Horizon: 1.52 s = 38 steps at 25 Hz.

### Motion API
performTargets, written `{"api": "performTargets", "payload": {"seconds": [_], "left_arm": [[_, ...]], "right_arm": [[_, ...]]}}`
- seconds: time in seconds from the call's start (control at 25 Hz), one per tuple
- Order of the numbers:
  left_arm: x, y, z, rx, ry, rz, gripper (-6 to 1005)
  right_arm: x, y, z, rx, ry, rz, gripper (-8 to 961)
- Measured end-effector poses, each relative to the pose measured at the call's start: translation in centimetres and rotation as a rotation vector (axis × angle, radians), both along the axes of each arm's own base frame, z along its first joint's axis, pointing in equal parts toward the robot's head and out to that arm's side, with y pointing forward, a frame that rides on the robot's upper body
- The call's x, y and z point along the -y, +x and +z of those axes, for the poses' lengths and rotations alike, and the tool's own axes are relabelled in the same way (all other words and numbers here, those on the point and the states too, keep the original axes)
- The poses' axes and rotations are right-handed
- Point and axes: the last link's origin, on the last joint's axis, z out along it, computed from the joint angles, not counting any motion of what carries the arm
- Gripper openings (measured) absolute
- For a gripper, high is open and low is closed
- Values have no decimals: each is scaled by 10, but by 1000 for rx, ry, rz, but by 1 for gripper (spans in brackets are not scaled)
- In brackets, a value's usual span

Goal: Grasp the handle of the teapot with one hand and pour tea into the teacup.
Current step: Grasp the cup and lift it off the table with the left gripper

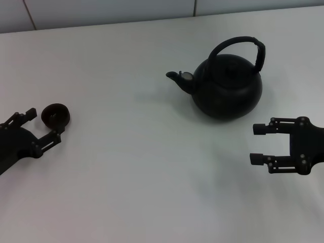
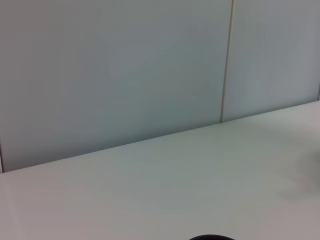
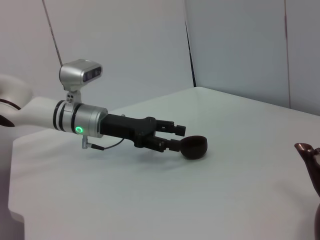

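Sitting near the back of the white table (image 1: 126, 167), the big round black teapot (image 1: 228, 88) has its short spout (image 1: 178, 77) aimed toward the robot's left, and its tall arched black handle (image 1: 243, 44) stands up over the lid. The tiny dark brown teacup (image 1: 54, 114) is well apart from it, far over on the left. The left gripper (image 1: 46, 124) lies low and flat on the table with its two fingers open just in front of the cup, not yet around it; I cannot tell if they touch it. If that arm moves, it might knock the little cup over or push it away. The right gripper (image 1: 259, 144) waits just in front of the teapot, low and level, pointing left, with its fingers wide open and holding nothing. It is lower than the handle, so I think it could bump the pot's round side and slide it if it goes straight in.
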Motion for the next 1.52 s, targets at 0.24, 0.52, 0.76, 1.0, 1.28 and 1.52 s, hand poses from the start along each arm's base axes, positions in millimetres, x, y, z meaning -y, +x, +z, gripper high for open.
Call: {"api": "performTargets", "payload": {"seconds": [0.24,0.52,0.76,1.0,1.28,1.52], "left_arm": [[-5,2,-4,-19,-2,1,830],[-13,6,-7,-40,-3,-5,829],[-21,7,-11,-75,-3,-3,830],[-24,6,-12,-92,-4,9,830],[-25,6,-13,-100,-8,14,828],[-26,6,-13,-102,-9,18,825]], "right_arm": [[0,0,1,1,0,1,719],[-1,-1,1,-1,-1,4,719],[0,-1,1,-3,2,3,718],[0,-1,1,-3,2,2,718],[-1,0,1,-1,5,0,719],[-1,0,1,-1,4,0,719]]}}
